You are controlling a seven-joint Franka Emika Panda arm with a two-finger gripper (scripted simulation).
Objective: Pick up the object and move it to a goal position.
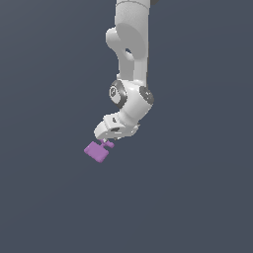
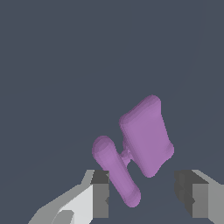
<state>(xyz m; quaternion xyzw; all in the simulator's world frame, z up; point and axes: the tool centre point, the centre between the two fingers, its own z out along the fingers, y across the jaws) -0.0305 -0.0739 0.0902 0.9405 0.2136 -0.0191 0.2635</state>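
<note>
The object is a small flat purple block (image 1: 96,151) with a short T-shaped stem on one edge. In the exterior view it lies just below and toward that view's left of my gripper (image 1: 105,141), with the stem pointing up into the gripper. In the wrist view the square part (image 2: 146,135) lies beyond the fingertips, and the stem's crossbar (image 2: 116,173) sits between them, close to one finger (image 2: 100,194). The other finger (image 2: 192,197) stands well apart from it. My gripper (image 2: 146,197) is open, with the jaws wide around the stem.
A uniform dark grey-blue surface (image 1: 197,197) fills both views. The white arm (image 1: 131,59) comes down from the top of the exterior view. No other objects or goal marker show.
</note>
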